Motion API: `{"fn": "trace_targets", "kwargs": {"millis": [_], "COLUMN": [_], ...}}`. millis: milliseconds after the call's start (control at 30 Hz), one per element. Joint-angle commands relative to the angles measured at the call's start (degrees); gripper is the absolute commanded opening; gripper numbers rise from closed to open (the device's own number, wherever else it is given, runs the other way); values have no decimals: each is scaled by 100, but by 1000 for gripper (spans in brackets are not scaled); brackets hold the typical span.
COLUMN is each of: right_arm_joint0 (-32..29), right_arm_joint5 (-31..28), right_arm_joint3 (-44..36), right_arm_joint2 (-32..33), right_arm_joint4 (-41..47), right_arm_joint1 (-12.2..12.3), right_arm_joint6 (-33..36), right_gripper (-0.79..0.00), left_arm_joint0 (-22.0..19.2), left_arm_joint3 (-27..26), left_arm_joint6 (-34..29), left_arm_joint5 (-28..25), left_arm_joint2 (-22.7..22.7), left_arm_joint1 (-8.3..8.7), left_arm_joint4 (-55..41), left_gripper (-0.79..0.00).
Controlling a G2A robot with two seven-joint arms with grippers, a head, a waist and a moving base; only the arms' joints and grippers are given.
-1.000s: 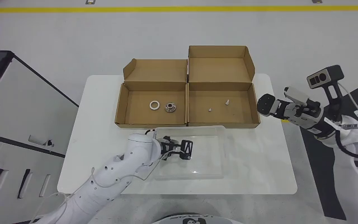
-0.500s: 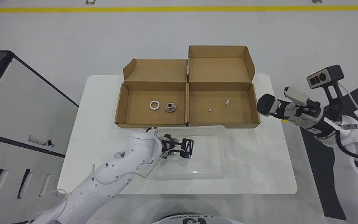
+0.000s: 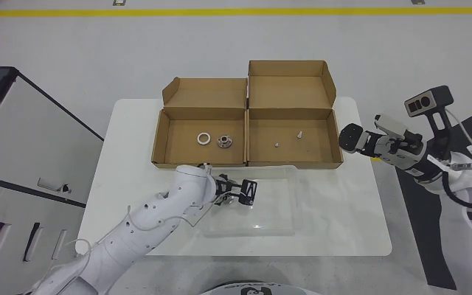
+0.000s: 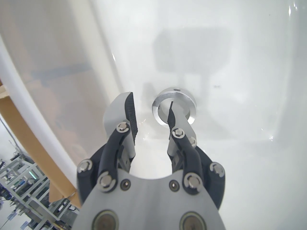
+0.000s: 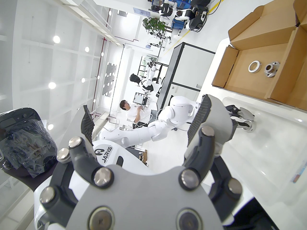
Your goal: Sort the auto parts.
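My left gripper point(image 4: 150, 107) is open and low inside the clear plastic bin point(image 3: 289, 172). A silver metal collar ring point(image 4: 174, 106) lies on the bin floor. One fingertip point(image 4: 171, 116) sits inside the ring's hole, and the other pad point(image 4: 129, 111) is outside the ring with a gap to its wall. From above, the left gripper point(image 3: 247, 193) is over the bin's back-left part. My right gripper point(image 3: 344, 138) hangs open beyond the right cardboard box's edge, its fingers point(image 5: 206, 118) holding nothing.
Two open cardboard boxes stand behind the bin. The left box point(image 3: 164, 140) holds a flat ring point(image 3: 203, 138) and a flanged hub point(image 3: 224, 140). The right box point(image 3: 324, 140) holds two small screws point(image 3: 277, 144) point(image 3: 300, 135). White table point(image 3: 346, 214) surrounds the bin.
The left arm has swung and its gripper has shifted slightly toward the boxes inside the bin. The right arm has not moved.
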Motion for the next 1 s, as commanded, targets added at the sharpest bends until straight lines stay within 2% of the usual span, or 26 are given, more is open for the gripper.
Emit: {"fn": "trace_targets", "kwargs": {"millis": [0, 333, 967], "right_arm_joint0": [0, 0, 0], "right_arm_joint5": [0, 0, 0], "right_arm_joint3": [0, 0, 0], "right_arm_joint2": [0, 0, 0], "right_arm_joint4": [0, 0, 0], "right_arm_joint1": [0, 0, 0], "right_arm_joint6": [0, 0, 0], "right_gripper": [0, 0, 0], "left_arm_joint0": [-54, -439, -957], "left_arm_joint3": [21, 224, 206], "left_arm_joint6": [-16, -100, -394], "left_arm_joint5": [17, 100, 394], "left_arm_joint2": [57, 423, 1088], "left_arm_joint1": [25, 167, 506], "left_arm_joint4": [-83, -491, -1277], "left_gripper": [-446, -468, -508]}}
